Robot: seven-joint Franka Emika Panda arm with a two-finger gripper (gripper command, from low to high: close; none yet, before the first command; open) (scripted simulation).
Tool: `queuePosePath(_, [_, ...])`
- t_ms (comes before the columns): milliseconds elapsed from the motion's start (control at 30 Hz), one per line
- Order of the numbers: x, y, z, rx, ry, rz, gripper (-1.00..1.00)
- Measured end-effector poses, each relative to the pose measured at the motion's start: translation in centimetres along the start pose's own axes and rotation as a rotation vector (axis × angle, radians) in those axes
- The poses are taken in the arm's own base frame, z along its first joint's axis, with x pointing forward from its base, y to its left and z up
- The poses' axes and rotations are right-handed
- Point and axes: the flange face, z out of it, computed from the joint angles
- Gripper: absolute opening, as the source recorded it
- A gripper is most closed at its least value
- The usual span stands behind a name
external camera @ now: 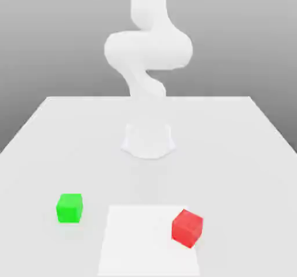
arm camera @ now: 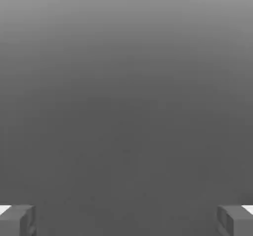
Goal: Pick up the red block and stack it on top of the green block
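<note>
Two cubes are resting on the pale tabletop, well apart from each other. The red block is sitting across the edge of a white square patch, the edge toward the exterior view's right, near the patch's far corner on that side; it is standing turned at an angle to that edge. The green block is lying beyond the patch's opposite edge, toward the tabletop's edge on the exterior view's left, and is standing nearly square to the far edge. The white arm is rising from its base, which is standing about midway between the tabletop's side edges. In the hand view, the end effector is standing wide open, its two fingers spreading far apart, and it is holding nothing.
</note>
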Motion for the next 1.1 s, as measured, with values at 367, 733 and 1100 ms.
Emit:
queuePosePath(367, [-10.6, 3.5, 23.2, -0.143, -0.357, -0.419, 0.0])
queuePosePath(733, [-26.0, 13.0, 36.4, -0.224, -0.691, -0.802, 0.0])
queuePosePath(1100, [-29.1, 15.9, 40.6, -0.228, -0.704, -0.81, -1.0])
